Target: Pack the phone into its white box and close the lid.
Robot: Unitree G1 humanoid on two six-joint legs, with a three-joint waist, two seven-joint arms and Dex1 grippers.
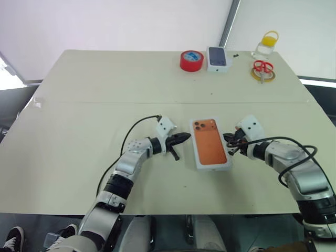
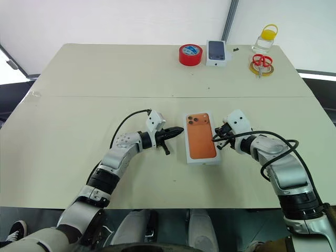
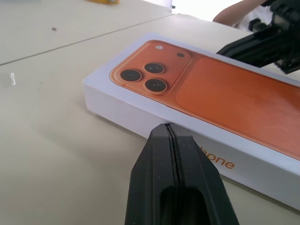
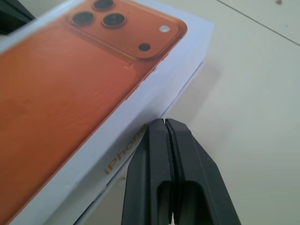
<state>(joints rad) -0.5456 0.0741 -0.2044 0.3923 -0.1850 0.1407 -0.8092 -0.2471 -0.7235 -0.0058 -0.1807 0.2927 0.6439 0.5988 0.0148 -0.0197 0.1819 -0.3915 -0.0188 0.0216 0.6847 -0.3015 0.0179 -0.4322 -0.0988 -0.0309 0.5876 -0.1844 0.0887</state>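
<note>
**Two closed grippers flank the closed white box**

You have the white rectangular cardboard box (image 1: 211, 144) lying flat on the cream table (image 1: 94, 105), near its front middle, between your two arms. What faces up is the lid (image 3: 225, 101), white card printed with an orange phone back and a three-lens camera block; its walls reach down the sides, and orange lettering runs along the long side walls. No bare phone can be seen, so you cannot tell from here what is inside.

Your left gripper (image 1: 185, 137) sits just beside the box's left long side, pointing across at it, its two black fingers (image 3: 176, 178) pressed together with nothing between them. In its wrist view the tip stands right at the side wall below the printed lenses; whether it touches the card you cannot tell.

Your right gripper (image 1: 229, 139) is at the opposite long side, tilted down toward the box, its fingers (image 4: 171, 173) also pressed together and empty. Its tip lies at the lower edge of the lettered wall, close to the table.

Well apart, along the far edge, stand a red roll of tape (image 1: 191, 61), a small white box with a dark phone picture (image 1: 218, 59), red-handled scissors (image 1: 263, 67) on a yellow tape ring, and a clear bottle with a yellow cap (image 1: 266, 44).
</note>
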